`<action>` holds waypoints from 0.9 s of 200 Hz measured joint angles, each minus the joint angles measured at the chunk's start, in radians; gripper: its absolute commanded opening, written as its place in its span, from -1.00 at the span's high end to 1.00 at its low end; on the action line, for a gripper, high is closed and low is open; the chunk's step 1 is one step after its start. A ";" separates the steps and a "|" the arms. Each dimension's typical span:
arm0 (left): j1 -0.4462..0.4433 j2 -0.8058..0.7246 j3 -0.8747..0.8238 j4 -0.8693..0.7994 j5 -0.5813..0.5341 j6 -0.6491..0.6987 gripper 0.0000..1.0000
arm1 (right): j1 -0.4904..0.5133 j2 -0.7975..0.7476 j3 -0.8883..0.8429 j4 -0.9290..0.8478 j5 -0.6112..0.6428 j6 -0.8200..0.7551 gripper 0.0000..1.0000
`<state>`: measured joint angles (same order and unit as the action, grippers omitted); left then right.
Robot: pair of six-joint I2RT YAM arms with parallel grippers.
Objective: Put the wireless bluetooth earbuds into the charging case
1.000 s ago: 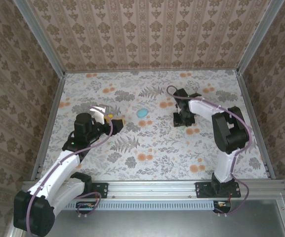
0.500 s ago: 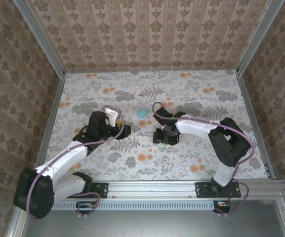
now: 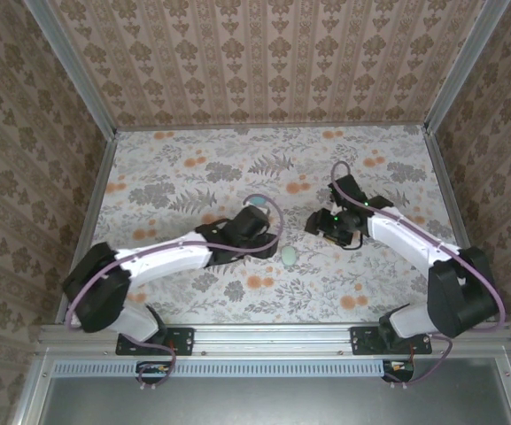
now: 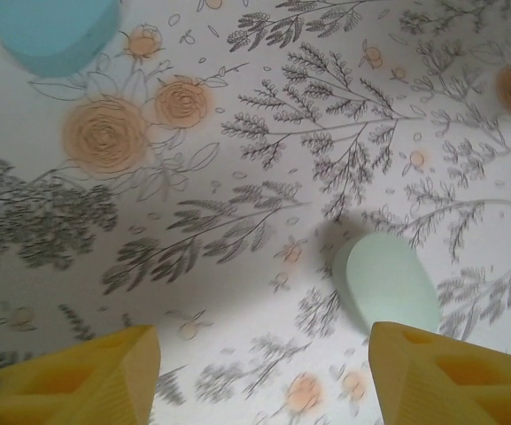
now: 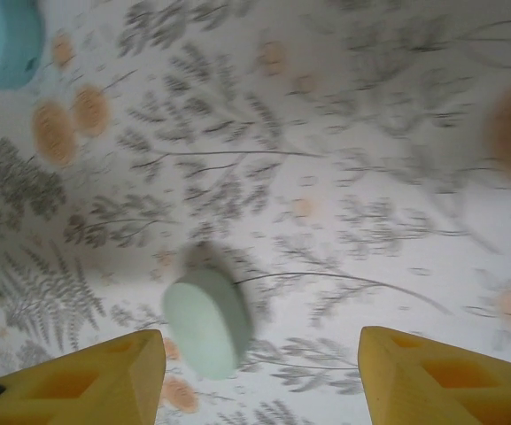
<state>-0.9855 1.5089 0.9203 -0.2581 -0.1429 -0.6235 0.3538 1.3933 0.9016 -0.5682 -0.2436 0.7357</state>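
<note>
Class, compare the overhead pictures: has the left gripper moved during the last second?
Yes. The left gripper has swung rightward in the overhead view, well away from the left side rail.

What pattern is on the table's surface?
The table has grey fern leaves and orange flowers on white; clearest in the left wrist view.

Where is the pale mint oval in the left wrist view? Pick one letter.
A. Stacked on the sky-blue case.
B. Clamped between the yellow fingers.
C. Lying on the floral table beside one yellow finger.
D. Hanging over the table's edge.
C: the pale mint oval lies flat on the floral table, just ahead of one yellow finger of the left gripper, whose jaws stand open and empty.
</note>
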 measured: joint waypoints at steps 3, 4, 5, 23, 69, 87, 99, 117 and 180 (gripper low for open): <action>-0.006 0.019 0.014 -0.008 -0.007 -0.018 -0.26 | -0.009 -0.009 -0.009 -0.002 0.000 -0.003 -0.21; -0.007 0.024 0.018 -0.009 -0.009 -0.022 -0.26 | -0.011 -0.011 -0.011 -0.002 -0.001 -0.004 -0.21; -0.010 0.031 0.025 -0.014 -0.013 -0.031 -0.26 | -0.015 -0.016 -0.015 -0.003 -0.002 -0.006 -0.21; -0.041 0.130 0.106 -0.066 -0.043 -0.125 -0.20 | -0.051 -0.067 -0.056 -0.007 -0.010 -0.030 -0.22; -0.114 0.343 0.314 -0.183 -0.031 -0.289 -0.13 | -0.126 -0.114 -0.122 -0.006 -0.050 -0.093 -0.22; -0.125 0.382 0.344 -0.207 -0.012 -0.313 -0.15 | -0.148 -0.115 -0.143 -0.006 -0.066 -0.113 -0.22; -0.127 0.394 0.354 -0.227 -0.008 -0.322 -0.16 | -0.159 -0.121 -0.152 -0.006 -0.077 -0.124 -0.22; -0.127 0.405 0.375 -0.253 -0.004 -0.331 -0.18 | -0.175 -0.134 -0.158 -0.006 -0.086 -0.139 -0.22; -0.126 0.484 0.435 -0.292 0.034 -0.317 -0.13 | -0.210 -0.150 -0.158 -0.006 -0.110 -0.161 -0.23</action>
<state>-1.1114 1.9926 1.3548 -0.5503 -0.1093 -0.9405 0.1440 1.2430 0.7441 -0.5739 -0.3534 0.5743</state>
